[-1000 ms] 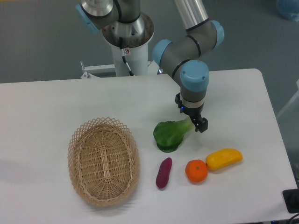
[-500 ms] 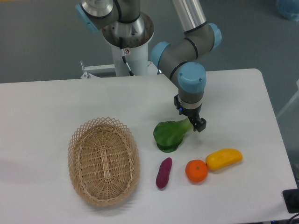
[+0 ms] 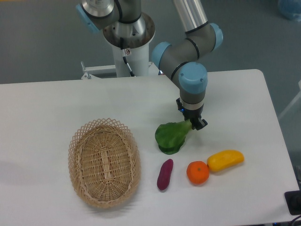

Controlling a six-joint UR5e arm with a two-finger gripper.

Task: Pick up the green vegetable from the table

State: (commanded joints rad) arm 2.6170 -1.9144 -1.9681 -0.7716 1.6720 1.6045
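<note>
One small change since a moment ago: my gripper (image 3: 194, 124) is less open than it was, and the green vegetable (image 3: 172, 136) lies about where it did. I read that as the grasp, before the lift, with my jaws clenched on the pale stalk end of the green vegetable; the grip point itself is partly hidden by my fingers, so how deep the hold goes I cannot tell. The leafy end still looks like it touches or nearly touches the table (image 3: 47, 108), so the thing is not clear of the surface yet. Taking the green vegetable as landmark: the wicker basket (image 3: 104, 162) is well apart on the leaf side, the purple piece (image 3: 164, 174) lies near, below the leaves, the orange (image 3: 197, 172) is near, below the stalk end, and the yellow piece (image 3: 225, 160) touches or sits just beside the orange, further out. None of those has moved. Judgement: grasp done, raise not yet begun; the risk is the heavy leaf end swinging or slipping from a stalk-tip hold.
</note>
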